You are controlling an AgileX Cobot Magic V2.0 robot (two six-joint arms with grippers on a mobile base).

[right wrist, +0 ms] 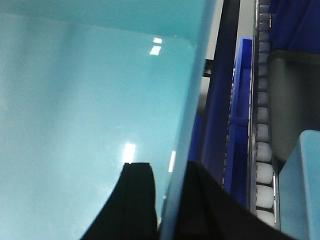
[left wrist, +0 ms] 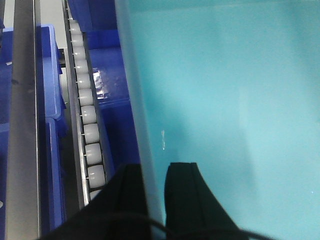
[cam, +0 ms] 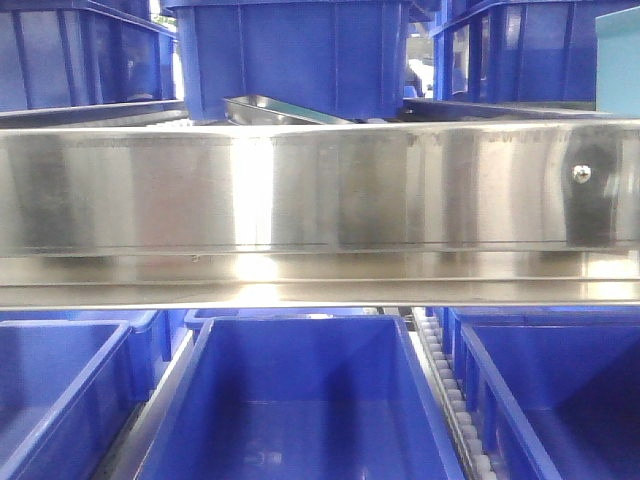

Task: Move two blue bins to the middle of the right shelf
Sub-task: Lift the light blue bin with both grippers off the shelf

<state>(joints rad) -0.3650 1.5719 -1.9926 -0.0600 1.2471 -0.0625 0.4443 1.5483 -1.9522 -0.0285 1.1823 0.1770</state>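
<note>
Holding the light-blue bin [left wrist: 225, 100] between them, your left gripper [left wrist: 155, 169] and right gripper [right wrist: 165, 169] each clamp a side wall beside the roller track [left wrist: 86, 115]. If the 2 arms move unevenly, a wall could slip free or the bin catch the steel shelf rail [cam: 320, 190].

Left gripper [left wrist: 156, 169] — two matte black fingers [left wrist: 184, 197] with flat squared tips, widening toward the base. A thin black cable [left wrist: 155, 223] curves across their lower part. Right gripper [right wrist: 165, 169] — the same matte black fingers [right wrist: 137, 200], blunt-tipped, smooth-faced.
</note>
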